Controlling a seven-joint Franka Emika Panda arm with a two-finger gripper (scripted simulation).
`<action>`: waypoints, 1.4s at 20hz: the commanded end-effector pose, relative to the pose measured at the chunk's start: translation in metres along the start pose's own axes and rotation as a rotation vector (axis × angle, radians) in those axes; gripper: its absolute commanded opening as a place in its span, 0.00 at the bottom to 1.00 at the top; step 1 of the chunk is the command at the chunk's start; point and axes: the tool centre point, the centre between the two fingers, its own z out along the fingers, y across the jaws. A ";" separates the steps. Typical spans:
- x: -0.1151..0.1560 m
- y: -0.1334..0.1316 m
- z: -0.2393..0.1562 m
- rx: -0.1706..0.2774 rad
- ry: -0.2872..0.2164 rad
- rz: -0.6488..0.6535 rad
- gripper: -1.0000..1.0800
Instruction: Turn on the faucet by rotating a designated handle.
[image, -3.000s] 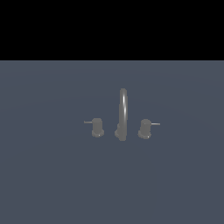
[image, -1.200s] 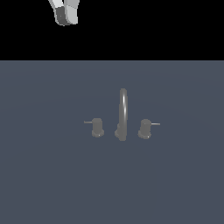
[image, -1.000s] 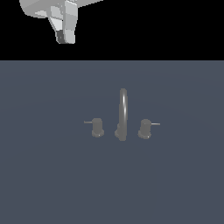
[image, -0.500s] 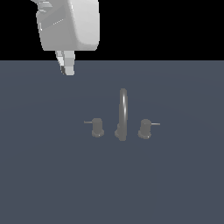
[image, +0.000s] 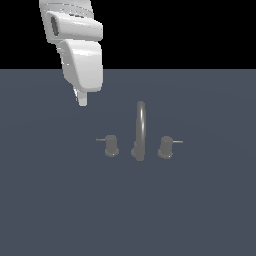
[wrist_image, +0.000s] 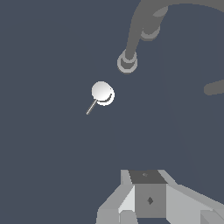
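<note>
The faucet (image: 140, 131) is a dark grey tap with a tall arched spout between two stubby knobs on the grey-blue floor. The handle (image: 111, 146) is the knob on the exterior view's left, its thin rod pointing left. My gripper (image: 81, 99) hangs from the white arm above and to the left of the handle, apart from it, fingers together and empty. In the wrist view the handle (wrist_image: 103, 92) shows as a bright round knob with its rod, beyond the gripper (wrist_image: 146, 209). The spout base (wrist_image: 127, 61) lies just past it.
The twin knob (image: 165, 147) with its rod pointing right stands on the other side of the spout and also shows in the wrist view (wrist_image: 151, 30). The floor (image: 200, 215) is a flat grey-blue surface with a black background behind.
The arm has come down from the top of the exterior view. The gripper has dropped from above the horizon to just above and left of the handle. The faucet has not moved.
</note>
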 end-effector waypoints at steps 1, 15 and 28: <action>0.003 -0.008 0.012 0.000 0.000 0.044 0.00; 0.031 -0.049 0.078 -0.007 0.007 0.285 0.00; 0.069 -0.081 0.142 -0.016 0.017 0.522 0.00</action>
